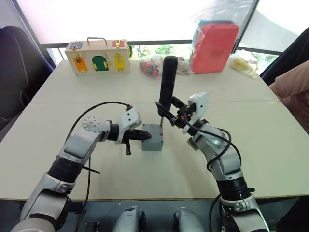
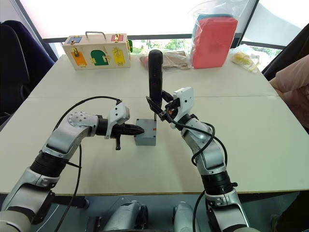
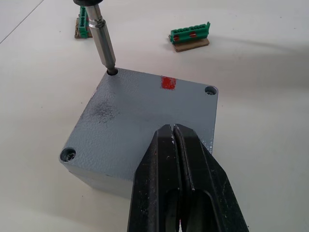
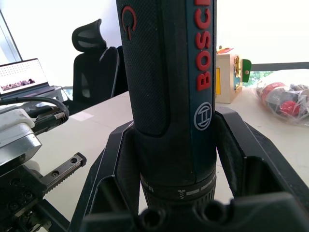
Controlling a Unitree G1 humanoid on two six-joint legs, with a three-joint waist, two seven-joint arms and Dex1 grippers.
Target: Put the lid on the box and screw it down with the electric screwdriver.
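The grey box point(image 1: 153, 144) stands at the table's middle with the lid point(image 3: 145, 113) lying flush on it; a small red mark shows on the lid's top. My right gripper point(image 1: 167, 111) is shut on the black electric screwdriver point(image 1: 167, 79), holding it upright. Its metal bit point(image 3: 103, 41) sits in the lid's far corner screw hole. From the left side my left gripper point(image 3: 173, 129) is shut with nothing in it, its tips over the lid's top. In the right wrist view, the gripper's black fingers point(image 4: 116, 164) clasp the screwdriver point(image 4: 169, 72).
At the table's back stand a wooden case point(image 1: 98, 57) with coloured doors, a bagged red box point(image 1: 214, 46) and small plastic bags point(image 1: 150, 65). Two green blocks point(image 3: 189, 36) lie to the right of the box. A person's sleeve point(image 1: 292, 87) is at the right edge.
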